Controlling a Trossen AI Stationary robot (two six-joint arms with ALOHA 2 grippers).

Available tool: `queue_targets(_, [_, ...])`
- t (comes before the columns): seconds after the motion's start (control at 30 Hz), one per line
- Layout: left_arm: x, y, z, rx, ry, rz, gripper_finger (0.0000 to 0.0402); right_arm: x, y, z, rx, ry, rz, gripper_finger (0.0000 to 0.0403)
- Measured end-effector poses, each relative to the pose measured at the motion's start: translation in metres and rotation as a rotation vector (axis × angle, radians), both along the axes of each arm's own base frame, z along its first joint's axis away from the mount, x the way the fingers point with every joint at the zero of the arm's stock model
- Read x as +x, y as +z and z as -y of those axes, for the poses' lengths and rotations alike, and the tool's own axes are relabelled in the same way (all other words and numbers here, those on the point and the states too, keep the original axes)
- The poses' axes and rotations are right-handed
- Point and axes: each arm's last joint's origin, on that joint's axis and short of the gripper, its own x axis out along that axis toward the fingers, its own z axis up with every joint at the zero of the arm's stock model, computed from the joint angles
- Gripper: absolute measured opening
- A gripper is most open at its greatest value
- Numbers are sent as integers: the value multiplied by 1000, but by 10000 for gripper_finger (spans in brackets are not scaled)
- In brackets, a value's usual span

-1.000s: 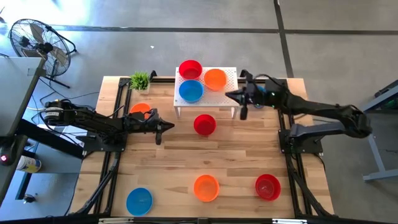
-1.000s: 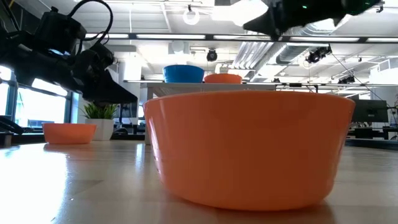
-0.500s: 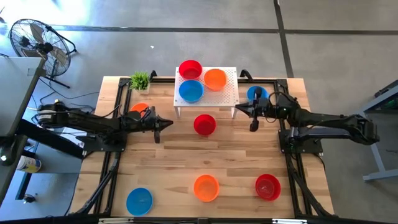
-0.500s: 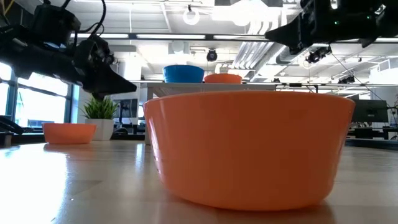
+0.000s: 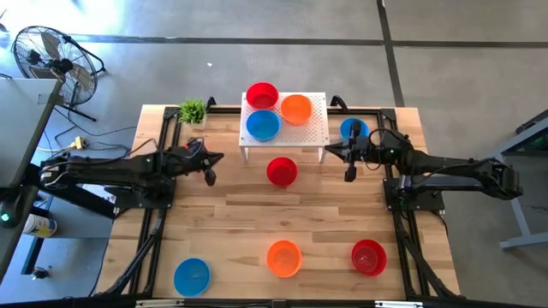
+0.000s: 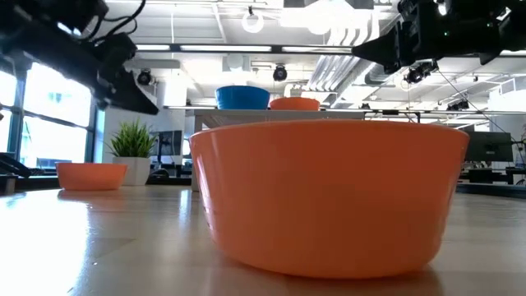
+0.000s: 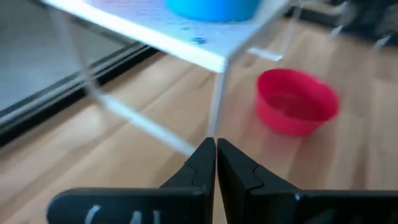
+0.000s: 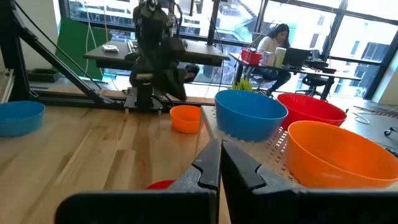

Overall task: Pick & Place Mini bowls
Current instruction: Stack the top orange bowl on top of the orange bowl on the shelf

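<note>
On the white stand (image 5: pixel 312 128) sit a red bowl (image 5: pixel 262 94), an orange bowl (image 5: pixel 296 109) and a blue bowl (image 5: pixel 263 125). A red bowl (image 5: pixel 281 171) rests on the table in front of the stand. My left gripper (image 5: pixel 221 157) hovers left of it, shut and empty, its tips (image 7: pixel 216 152) aimed at the stand's leg. My right gripper (image 5: pixel 329 151) hangs shut and empty by the stand's right end, level, beside a blue bowl (image 5: pixel 352 128). Another orange bowl (image 6: pixel 90 175) stands on the table near the left arm.
Along the near edge stand a blue bowl (image 5: pixel 191 276), an orange bowl (image 5: pixel 283 257) and a red bowl (image 5: pixel 368 257). A small green plant (image 5: pixel 193 110) stands at the far left corner. Bare wood lies between the stand and the near row.
My left gripper has risen and drawn back toward the table's left edge, tipping up from a steep slant to a shallower one, still shut. My right gripper came off the stand's right end toward the near edge and sank, then held still; the blue bowl beside it came into view.
</note>
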Motion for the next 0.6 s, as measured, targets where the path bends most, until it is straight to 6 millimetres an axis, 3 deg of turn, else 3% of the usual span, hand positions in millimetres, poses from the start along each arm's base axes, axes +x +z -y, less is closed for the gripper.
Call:
queue_targets(0.2, [-11, 25, 0, -69, 88, -155, 14, -2, -13, -1, 7, 0, -7, 1])
queue_targets(0.43, [-20, 20, 2, -245, 193, -266, 14, -9, -34, -3, -2, -7, 47, 1])
queue_targets(0.6, [-19, 20, 4, -337, 146, -254, 16, -13, -38, -5, -28, -6, 115, 0])
